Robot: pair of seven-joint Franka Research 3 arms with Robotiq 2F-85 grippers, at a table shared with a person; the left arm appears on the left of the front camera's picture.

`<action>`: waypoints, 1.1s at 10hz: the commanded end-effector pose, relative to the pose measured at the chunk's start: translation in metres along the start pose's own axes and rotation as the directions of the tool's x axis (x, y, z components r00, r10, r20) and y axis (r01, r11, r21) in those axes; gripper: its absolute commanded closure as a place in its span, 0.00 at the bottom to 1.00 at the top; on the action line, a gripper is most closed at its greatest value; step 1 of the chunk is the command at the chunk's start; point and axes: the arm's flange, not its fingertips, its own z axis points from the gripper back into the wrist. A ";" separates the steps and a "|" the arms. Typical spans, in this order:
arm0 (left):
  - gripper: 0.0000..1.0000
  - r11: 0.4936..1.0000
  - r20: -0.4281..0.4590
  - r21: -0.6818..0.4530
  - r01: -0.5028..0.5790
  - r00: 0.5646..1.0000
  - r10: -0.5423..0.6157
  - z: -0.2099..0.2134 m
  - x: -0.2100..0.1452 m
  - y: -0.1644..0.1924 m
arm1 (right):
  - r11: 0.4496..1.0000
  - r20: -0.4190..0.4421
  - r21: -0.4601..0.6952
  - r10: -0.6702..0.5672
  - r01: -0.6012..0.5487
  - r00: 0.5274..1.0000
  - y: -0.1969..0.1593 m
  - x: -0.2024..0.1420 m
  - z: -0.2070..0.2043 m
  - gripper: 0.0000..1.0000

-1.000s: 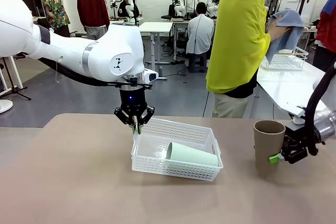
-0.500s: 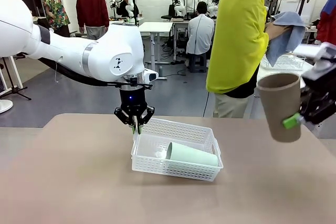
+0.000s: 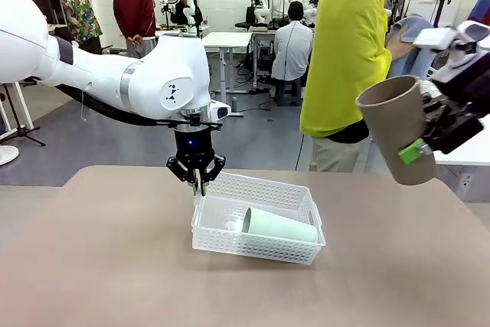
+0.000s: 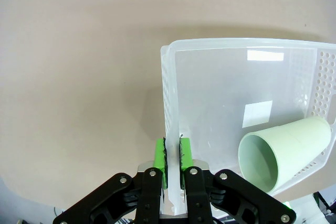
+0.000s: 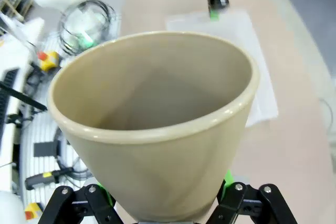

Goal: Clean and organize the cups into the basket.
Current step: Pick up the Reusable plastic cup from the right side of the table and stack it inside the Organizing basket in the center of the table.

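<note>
Front, left gripper [image 3: 197, 183]: clamped shut on the white basket's [image 3: 253, 252] left-end rim, probably steadying it.
Front, mint cup [image 3: 279, 226]: lies on its side inside the basket.
Front, right gripper [image 3: 430, 137]: grips the brown cup [image 3: 392, 124] aloft and tilted, well right of the basket; person in yellow [image 3: 348, 51] stands beyond.
Left wrist: pads pinch the basket wall; bare basket floor beside the mint cup.
Right wrist: jaws around the brown cup's base, mouth towards the camera; nothing seems to block the way.
</note>
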 end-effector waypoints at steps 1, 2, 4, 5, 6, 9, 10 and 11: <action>1.00 1.000 -0.001 0.003 0.003 1.000 -0.003 -0.001 -0.001 0.000 | 0.990 -0.227 -0.079 -0.129 0.114 0.965 -0.023 0.019 -0.049 1.00; 1.00 1.000 -0.001 0.003 0.003 1.000 -0.003 -0.001 -0.001 0.000 | 0.985 -0.290 -0.134 -0.146 0.111 0.946 -0.031 0.025 -0.070 1.00; 1.00 1.000 -0.001 0.003 0.003 1.000 -0.003 -0.001 -0.001 0.000 | 0.981 -0.394 -0.187 -0.129 0.058 0.910 -0.046 0.050 -0.120 1.00; 1.00 1.000 -0.001 0.003 0.003 1.000 -0.003 -0.001 -0.001 0.000 | 0.979 -0.436 -0.204 -0.109 0.020 0.893 -0.051 0.062 -0.142 1.00; 1.00 1.000 -0.001 0.003 0.003 1.000 -0.003 -0.001 -0.001 0.000 | 0.977 -0.472 -0.212 -0.107 0.006 0.875 -0.055 0.071 -0.163 1.00; 1.00 1.000 -0.001 0.003 0.003 1.000 -0.003 -0.001 -0.001 0.000 | 0.986 -0.440 -0.133 0.034 -0.102 0.897 -0.048 0.077 -0.162 1.00; 1.00 1.000 -0.001 0.003 0.003 1.000 -0.003 -0.001 -0.001 0.000 | 0.972 -0.284 0.089 0.234 -0.218 0.930 -0.035 0.040 -0.145 1.00; 1.00 1.000 -0.001 0.003 0.003 1.000 -0.003 -0.001 -0.001 0.000 | 0.983 -0.475 -0.172 -0.025 -0.065 0.879 -0.048 0.082 -0.180 1.00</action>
